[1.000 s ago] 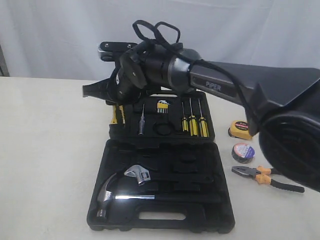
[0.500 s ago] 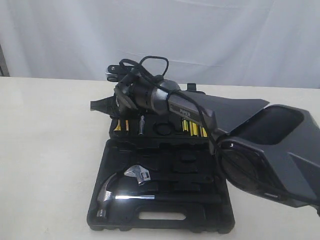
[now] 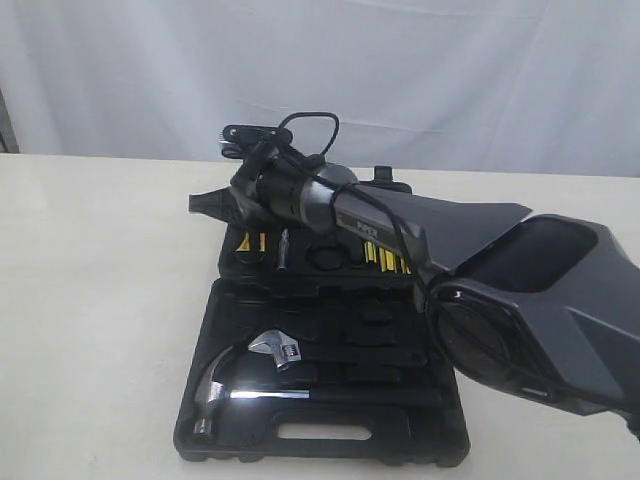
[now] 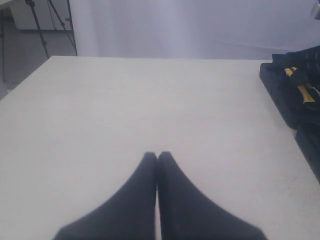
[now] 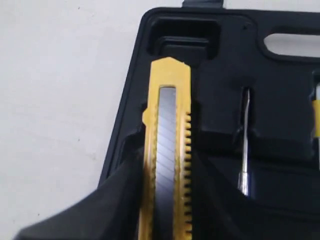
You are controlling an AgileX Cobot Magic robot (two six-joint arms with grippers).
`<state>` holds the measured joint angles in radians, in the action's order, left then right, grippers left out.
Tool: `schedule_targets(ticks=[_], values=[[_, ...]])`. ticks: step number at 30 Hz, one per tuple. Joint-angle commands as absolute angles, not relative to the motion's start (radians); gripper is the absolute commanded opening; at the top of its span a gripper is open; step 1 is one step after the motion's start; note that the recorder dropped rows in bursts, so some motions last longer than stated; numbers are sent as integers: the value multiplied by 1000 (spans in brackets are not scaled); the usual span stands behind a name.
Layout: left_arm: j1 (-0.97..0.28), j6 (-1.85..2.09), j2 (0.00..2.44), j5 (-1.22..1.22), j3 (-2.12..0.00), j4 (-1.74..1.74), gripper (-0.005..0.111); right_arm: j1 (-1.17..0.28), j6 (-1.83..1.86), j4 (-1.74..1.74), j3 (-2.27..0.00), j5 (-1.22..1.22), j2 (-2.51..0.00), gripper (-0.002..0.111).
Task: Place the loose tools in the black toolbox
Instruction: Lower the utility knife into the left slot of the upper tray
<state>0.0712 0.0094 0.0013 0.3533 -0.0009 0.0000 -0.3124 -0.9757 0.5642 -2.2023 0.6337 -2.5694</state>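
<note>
- The yellow-black utility knife [image 5: 167,125]: gripped by the right fingers [image 5: 117,195], lengthwise over the corner recess [image 5: 186,37] of the black toolbox [image 5: 225,100].
- Advisable: keep it parallel to the recess and seat it fully before release.
- The left fingers [image 4: 145,200]: pressed together, empty, above the table [image 4: 150,100].

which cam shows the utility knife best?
Right wrist view: the utility knife fills the frame, gripped by the right pincer over the toolbox. Exterior view: the arm hides most of it. Left wrist view: only a distant yellow sliver.
</note>
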Motion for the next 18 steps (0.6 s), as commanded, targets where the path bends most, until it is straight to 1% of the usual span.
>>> schedule_targets(ticks=[1,6,14,18], values=[[69,7,0,342,0,0,0,-350,-1092,748,-2209,628,-2565,-1],[69,7,0,342,0,0,0,-388,-1204,896,-2209,633,-2567,-1],[69,7,0,342,0,0,0,-387,-1212,902,-2209,680,-2599,-1],[69,7,0,342,0,0,0,-387,-1223,908,-2209,651,-2624,-1]])
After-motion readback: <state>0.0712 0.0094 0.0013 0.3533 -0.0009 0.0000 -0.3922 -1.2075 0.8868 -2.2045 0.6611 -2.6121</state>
